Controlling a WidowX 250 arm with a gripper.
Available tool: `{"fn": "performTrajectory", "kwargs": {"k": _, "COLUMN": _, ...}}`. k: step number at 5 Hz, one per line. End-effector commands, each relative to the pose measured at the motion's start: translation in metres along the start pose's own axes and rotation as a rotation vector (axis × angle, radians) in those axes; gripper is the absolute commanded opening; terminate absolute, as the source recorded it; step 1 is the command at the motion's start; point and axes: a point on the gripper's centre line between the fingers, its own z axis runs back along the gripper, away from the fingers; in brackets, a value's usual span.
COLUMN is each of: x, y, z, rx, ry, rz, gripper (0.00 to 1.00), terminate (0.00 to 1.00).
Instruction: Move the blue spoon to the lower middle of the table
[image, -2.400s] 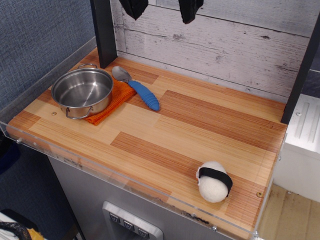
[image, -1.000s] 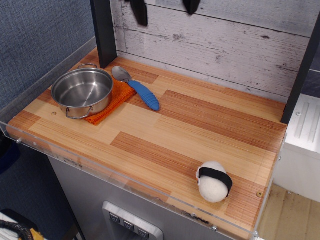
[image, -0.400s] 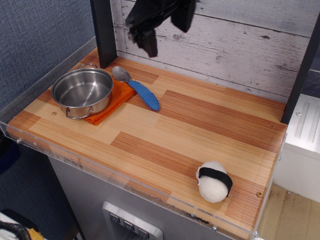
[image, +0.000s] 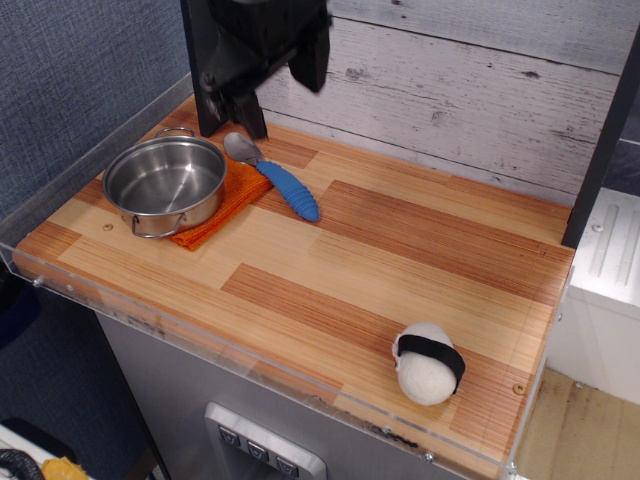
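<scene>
Overhead, gripper (image: 278, 92) spread, blue spoon (image: 275, 176) untouched

Bright-blue ribbed handle, silver bowl on the blue spoon (image: 278, 178); beside it, orange cloth (image: 228, 196) under shiny steel pot (image: 165, 184); striped light and reddish-brown table (image: 400, 250); black gripper (image: 278, 85).

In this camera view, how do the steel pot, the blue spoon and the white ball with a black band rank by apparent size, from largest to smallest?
1. Steel pot.
2. Blue spoon, longer than the ball but slimmer.
3. White ball; it lies nearer the camera, so the last two ranks are uncertain.

Even, soft light; motion-blurred claw (image: 279, 82) up top.
</scene>
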Motion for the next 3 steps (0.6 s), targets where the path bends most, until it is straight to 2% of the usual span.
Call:
{"fn": "performTrajectory", "kwargs": {"k": 1, "x": 0.0, "y": 0.003, "z": -0.019, "rx": 0.026, "ry": -0.017, "rz": 0.013, "gripper": 1.0, "terminate": 0.0}}
{"fn": "performTrajectory", "kwargs": {"k": 2, "x": -0.006, "y": -0.002, "z": -0.034, "rx": 0.058, "ry": -0.021, "rz": 0.035, "gripper": 1.0, "terminate": 0.0}}
{"fn": "performTrajectory", "kwargs": {"k": 3, "x": 0.0, "y": 0.003, "z": -0.053, "rx": 0.099, "ry": -0.017, "rz": 0.042, "gripper": 1.0, "terminate": 0.0}}
